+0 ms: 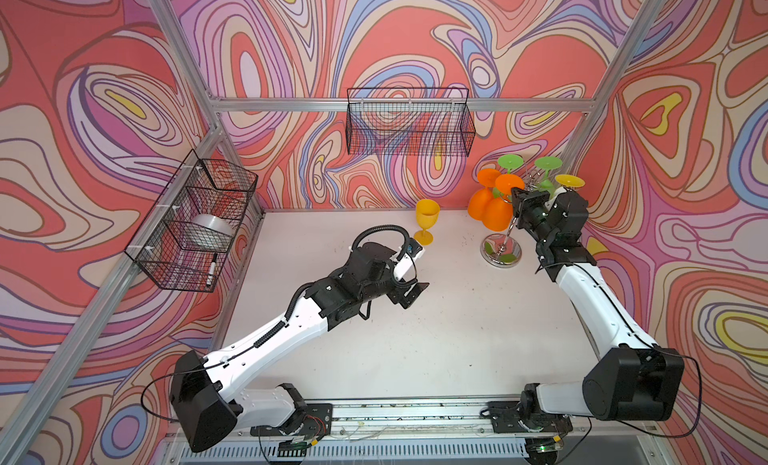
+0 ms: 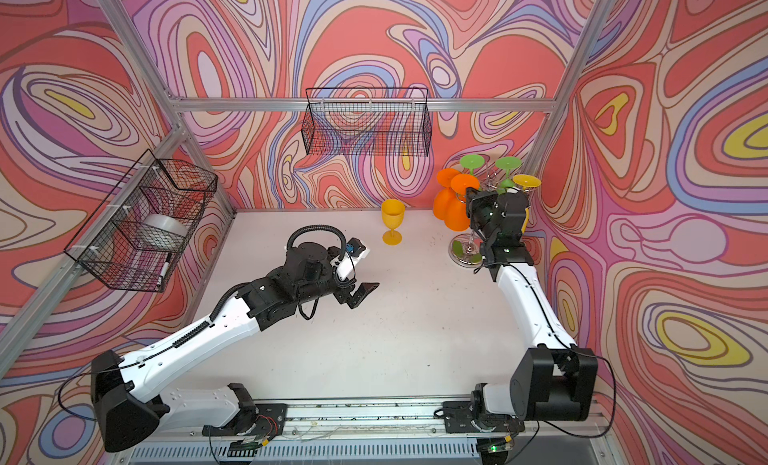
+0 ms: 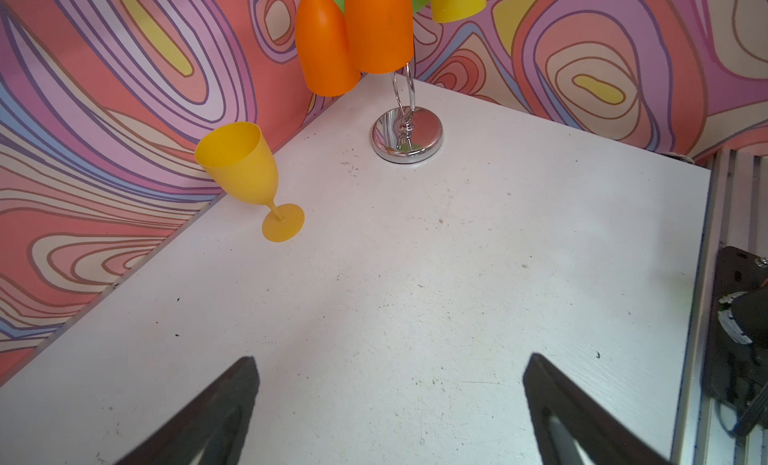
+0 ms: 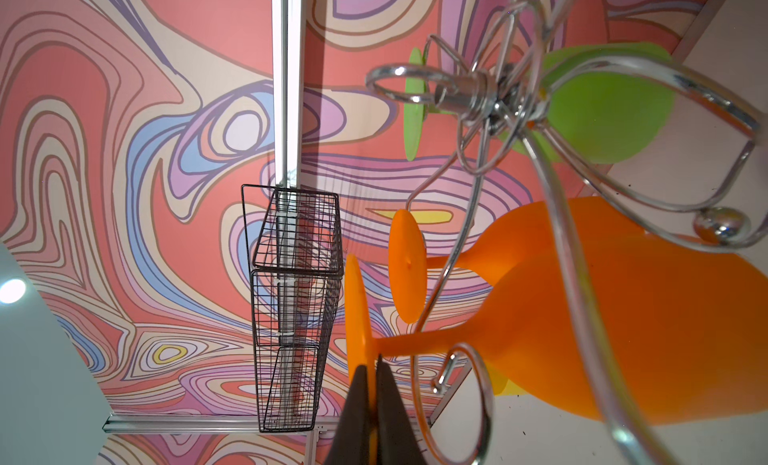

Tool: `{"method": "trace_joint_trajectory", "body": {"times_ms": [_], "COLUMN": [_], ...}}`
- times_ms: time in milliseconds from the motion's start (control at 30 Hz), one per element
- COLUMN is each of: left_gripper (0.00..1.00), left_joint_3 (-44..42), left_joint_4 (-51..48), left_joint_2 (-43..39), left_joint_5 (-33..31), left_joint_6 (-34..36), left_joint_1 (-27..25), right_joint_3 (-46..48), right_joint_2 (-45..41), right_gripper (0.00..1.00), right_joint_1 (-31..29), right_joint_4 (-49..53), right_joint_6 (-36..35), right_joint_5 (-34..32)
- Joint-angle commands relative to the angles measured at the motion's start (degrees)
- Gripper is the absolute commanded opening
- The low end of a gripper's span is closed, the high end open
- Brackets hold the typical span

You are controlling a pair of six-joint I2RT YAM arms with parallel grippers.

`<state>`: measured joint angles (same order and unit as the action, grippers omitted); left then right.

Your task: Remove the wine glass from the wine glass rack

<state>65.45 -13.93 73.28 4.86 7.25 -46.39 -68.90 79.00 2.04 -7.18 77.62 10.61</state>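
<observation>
Right gripper point(image 4: 374, 365) seemingly tight on orange wine glass point(image 4: 623, 338), rack point(image 4: 484, 91) wires alongside.

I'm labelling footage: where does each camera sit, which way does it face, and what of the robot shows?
Top views: high in front, looking down on the table; both arms show whole.
Left wrist: low over the table, facing the wine glass rack; left gripper open.
Right wrist: at the rack's top, facing a black basket; right gripper shut on the foot of an orange wine glass.
Shared: both wrist views show the rack.
</observation>
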Motion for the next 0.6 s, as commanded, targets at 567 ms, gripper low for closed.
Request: {"method": "trace_joint_trajectory", "body": {"times_ms": [567], "left_gripper": [1.00], "left_joint_3": [-0.32], "left_joint_4": [0.13], "left_joint_2": [0.46], "left_joint_5": [0.50], "left_joint_6": [-0.34], "left_joint_1": [0.38], "right_joint_3": [1.62], "right_joint_2": [-4.19], "right_gripper": [0.00], "right_joint_1": [-0.36], "right_joint_4": [0.67], "right_joint_6": [-0.76], "right_joint_5": [-5.99]}}
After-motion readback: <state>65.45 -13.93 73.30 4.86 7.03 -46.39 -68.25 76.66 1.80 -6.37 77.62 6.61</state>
